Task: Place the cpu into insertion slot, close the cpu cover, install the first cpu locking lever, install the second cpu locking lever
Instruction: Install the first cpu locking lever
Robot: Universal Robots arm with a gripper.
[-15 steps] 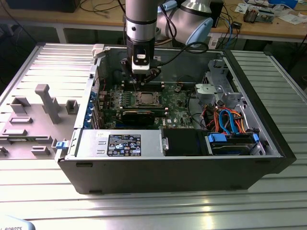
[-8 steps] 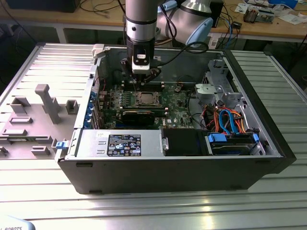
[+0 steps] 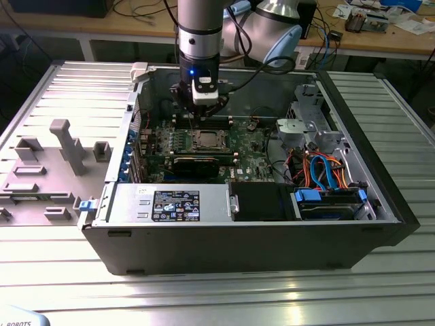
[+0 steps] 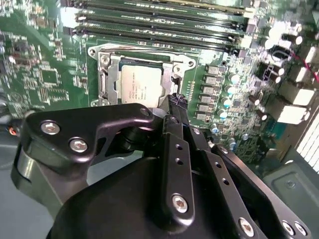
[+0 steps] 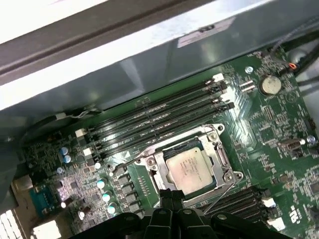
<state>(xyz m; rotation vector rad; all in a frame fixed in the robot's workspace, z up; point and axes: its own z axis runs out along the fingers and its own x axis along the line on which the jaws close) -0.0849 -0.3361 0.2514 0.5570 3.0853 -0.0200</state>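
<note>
Fingers (image 4: 174, 134) pressed together, nothing between them that I can see; the gripper (image 4: 177, 103) tip sits just at the socket's edge. Below, I note the ribbed table (image 3: 204, 299), then the open computer case (image 3: 238, 244) on it. Inside lies the green circuit board (image 5: 269, 129). On it, the insertion slot (image 5: 230, 175) beside the long memory slots (image 5: 159, 119). Over that, the cpu cover (image 5: 220, 158) lies flat. Through its window, the cpu (image 5: 192, 169) sits in the slot.

We see open room straight above the silver-rimmed square socket (image 5: 222, 159), where the black gripper (image 5: 172, 196) hangs. Along one side crowd long black memory slots (image 5: 159, 119), with the grey metal case wall (image 5: 149, 64) beyond; a long black card (image 3: 197, 164) flanks the other.
</note>
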